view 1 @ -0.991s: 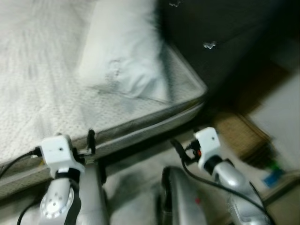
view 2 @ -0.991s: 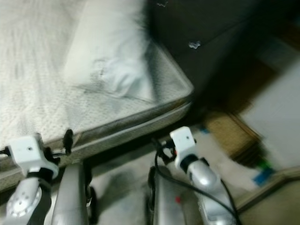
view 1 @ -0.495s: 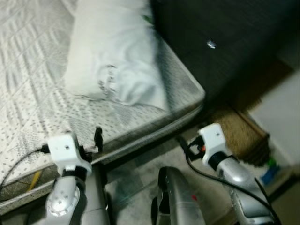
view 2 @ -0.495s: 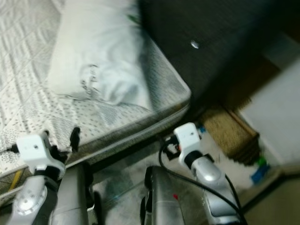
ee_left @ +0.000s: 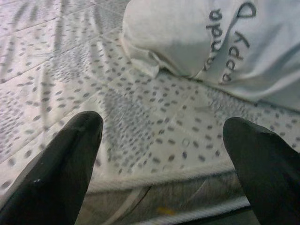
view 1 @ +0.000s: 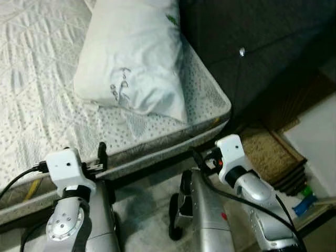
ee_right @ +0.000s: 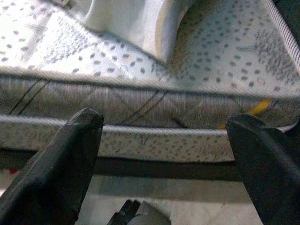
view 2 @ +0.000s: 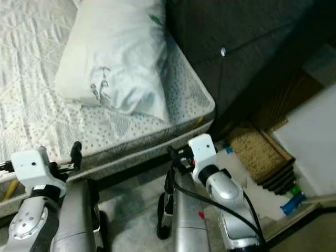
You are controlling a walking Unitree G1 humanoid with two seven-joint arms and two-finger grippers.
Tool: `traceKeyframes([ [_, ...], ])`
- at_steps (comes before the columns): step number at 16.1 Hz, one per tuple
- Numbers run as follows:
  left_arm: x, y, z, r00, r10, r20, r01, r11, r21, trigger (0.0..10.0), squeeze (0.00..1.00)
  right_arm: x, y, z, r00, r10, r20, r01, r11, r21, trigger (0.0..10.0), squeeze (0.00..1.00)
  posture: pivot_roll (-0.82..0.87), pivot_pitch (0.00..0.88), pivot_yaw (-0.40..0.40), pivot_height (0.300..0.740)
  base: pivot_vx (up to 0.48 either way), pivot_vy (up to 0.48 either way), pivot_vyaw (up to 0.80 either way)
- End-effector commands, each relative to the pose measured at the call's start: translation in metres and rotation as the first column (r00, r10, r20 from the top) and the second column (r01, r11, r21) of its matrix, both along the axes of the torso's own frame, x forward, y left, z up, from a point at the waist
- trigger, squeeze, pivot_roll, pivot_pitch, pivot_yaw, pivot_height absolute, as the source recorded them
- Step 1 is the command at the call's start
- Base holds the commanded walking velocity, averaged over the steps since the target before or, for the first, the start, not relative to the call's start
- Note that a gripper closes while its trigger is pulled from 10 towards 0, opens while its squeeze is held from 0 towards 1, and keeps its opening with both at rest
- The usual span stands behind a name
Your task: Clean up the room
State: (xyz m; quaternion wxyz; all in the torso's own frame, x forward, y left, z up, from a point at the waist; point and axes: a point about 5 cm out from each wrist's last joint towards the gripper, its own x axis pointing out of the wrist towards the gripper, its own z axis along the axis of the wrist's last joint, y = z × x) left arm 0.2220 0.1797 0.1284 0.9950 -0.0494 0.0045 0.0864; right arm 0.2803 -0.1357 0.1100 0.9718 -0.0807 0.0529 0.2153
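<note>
Your view has swung and sharpened since a second ago; the bed itself has not moved, and both arms sit low at its near edge as before.

The pillow (view 1: 131, 58) lies on the mattress (view 1: 42, 105) at its near right corner, against the dark headboard (view 1: 252, 47), well beyond both pincers. Your left pincer (ee_left: 164, 154) hovers over the mattress edge with its fingers spread wide and empty; your right pincer (ee_right: 164, 154) faces the mattress side below the pillow's corner, also wide and holding nothing. Expect the pillow to be light, soft and floppy: it should sag and slip if you pinch loose cover cloth. Take it by the near right corner (view 2: 152, 107), biting through cover and filling together. On the floor at right lie a woven mat (view 1: 270, 152) and a small blue thing (view 1: 304, 205).
</note>
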Motion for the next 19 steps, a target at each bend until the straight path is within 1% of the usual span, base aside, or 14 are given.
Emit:
traceKeyframes([
  [1,-0.002,-0.003,-0.005,1.0,-0.008,-0.029,0.008,1.0,-0.007,10.0,0.0,-0.002,-0.002,-0.001,1.0,0.003,0.003,-0.003,1.0,-0.014,10.0,0.0,-0.01,0.326,-0.11,0.55,0.0,0.0,0.0],
  [6,0.0,-0.003,-0.005,1.0,-0.008,-0.028,0.007,1.0,-0.006,10.0,0.0,-0.001,-0.002,0.0,1.0,0.001,0.013,-0.001,1.0,-0.015,10.0,0.0,-0.01,0.324,-0.11,0.55,0.0,0.0,0.8],
  [11,-0.001,-0.001,-0.004,1.0,0.0,-0.029,0.0,1.0,0.003,10.0,0.0,0.008,0.007,0.005,0.999,-0.002,0.045,0.001,1.0,0.013,10.0,0.0,0.01,0.327,-0.107,0.55,0.0,0.0,0.76],
  [12,-0.002,0.001,-0.003,1.0,0.002,-0.028,-0.002,1.0,0.008,10.0,0.0,0.011,0.008,0.007,0.999,-0.025,0.048,0.023,0.999,0.044,10.0,0.0,0.02,0.327,-0.102,0.55,0.0,0.0,0.0],
  [13,-0.002,0.002,-0.003,1.0,0.003,-0.029,-0.003,1.0,0.01,10.0,0.0,0.013,0.009,0.008,0.998,-0.033,0.053,0.03,0.998,0.05,10.0,0.0,0.02,0.327,-0.101,0.55,0.0,0.0,0.0],
  [15,-0.003,0.004,-0.001,1.0,0.004,-0.029,-0.003,1.0,0.019,10.0,0.0,0.024,0.005,0.018,0.987,-0.132,0.09,0.124,0.988,0.088,10.0,0.0,0.04,0.329,-0.096,0.55,0.0,0.0,0.0],
  [16,-0.003,0.004,-0.001,1.0,0.004,-0.029,-0.004,1.0,0.021,10.0,0.0,0.027,0.005,0.02,0.983,-0.158,0.091,0.149,0.983,0.103,10.0,0.0,0.04,0.329,-0.096,0.55,0.0,0.0,0.0],
  [18,-0.005,0.005,0.0,1.0,-0.005,-0.03,0.006,0.999,0.036,10.0,0.0,0.037,0.005,0.029,0.965,-0.228,0.131,0.213,0.97,0.119,10.0,0.0,0.06,0.333,-0.087,0.55,0.0,0.0,0.0],
  [19,-0.005,0.003,0.002,0.999,-0.028,-0.031,0.029,0.999,0.045,10.0,0.0,0.043,0.004,0.032,0.953,-0.266,0.146,0.25,0.961,0.122,10.0,0.0,0.07,0.334,-0.084,0.55,0.0,0.0,0.0],
])
